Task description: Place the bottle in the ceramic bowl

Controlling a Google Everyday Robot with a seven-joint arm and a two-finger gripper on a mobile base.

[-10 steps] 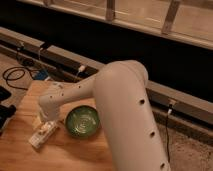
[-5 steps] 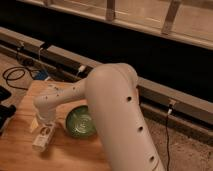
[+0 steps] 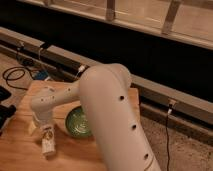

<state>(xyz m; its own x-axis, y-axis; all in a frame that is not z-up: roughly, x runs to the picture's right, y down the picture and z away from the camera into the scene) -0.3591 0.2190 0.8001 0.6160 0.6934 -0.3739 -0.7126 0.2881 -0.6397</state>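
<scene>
The slim white bottle point(image 3: 48, 143) lies on the wooden table point(image 3: 20, 150), just left of the green ceramic bowl point(image 3: 76, 123). My gripper point(image 3: 43, 129) hangs from the white wrist right above the bottle's far end and seems to touch it. My big white arm crosses the middle of the view and hides the bowl's right side. The visible part of the bowl holds nothing.
A dark object point(image 3: 5, 111) sits at the table's left edge. Black cables point(image 3: 17, 75) and a blue item lie on the floor behind the table. A long metal rail point(image 3: 165, 95) and a dark wall run along the back.
My arm has swung left and nearer, now covering more of the bowl. The gripper has come down onto the bottle's far end. The bottle has turned and shifted; the bowl stays in place.
</scene>
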